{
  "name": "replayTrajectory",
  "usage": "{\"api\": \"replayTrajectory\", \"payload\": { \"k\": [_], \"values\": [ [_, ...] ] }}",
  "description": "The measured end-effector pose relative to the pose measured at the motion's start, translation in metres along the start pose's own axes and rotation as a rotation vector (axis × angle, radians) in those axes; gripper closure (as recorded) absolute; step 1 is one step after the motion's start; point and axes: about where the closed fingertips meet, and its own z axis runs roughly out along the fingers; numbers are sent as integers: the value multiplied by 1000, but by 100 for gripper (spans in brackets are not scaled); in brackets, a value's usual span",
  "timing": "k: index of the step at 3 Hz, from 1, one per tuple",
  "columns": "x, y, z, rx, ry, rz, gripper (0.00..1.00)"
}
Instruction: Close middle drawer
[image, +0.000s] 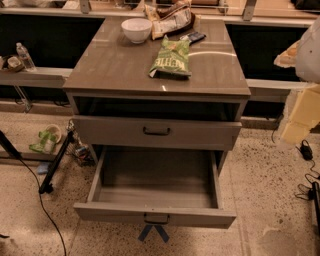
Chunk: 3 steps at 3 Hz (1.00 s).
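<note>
The grey-taupe cabinet (125, 70) stands in the middle of the camera view. The middle drawer (115, 212) is pulled far out toward me and is empty inside; its small dark handle (156, 218) is at the centre of its flat front. Above it, the uppermost drawer (200, 134) stands out only a little, with a dark gap over it. The lowest drawer is hidden under the open one. My arm and gripper (301, 117) show as a cream and white shape at the right edge, level with the uppermost drawer and well apart from the cabinet.
On the cabinet top are a white bowl (136, 29), a green snack bag (171, 57), another bag (172, 20) and a dark flat object (194, 37). A black stand leg and cable (55, 165) lie on the floor at left, cables (306, 150) at right, and blue tape (153, 232) lies below the drawer.
</note>
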Motion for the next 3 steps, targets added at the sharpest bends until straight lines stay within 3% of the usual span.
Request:
{"api": "replayTrajectory", "payload": {
  "k": [1, 2, 3],
  "values": [
    [-2, 0, 1, 12, -4, 5, 0],
    [-9, 11, 26, -16, -53, -32, 0],
    [-18, 32, 71, -28, -109, -77, 0]
  ]
}}
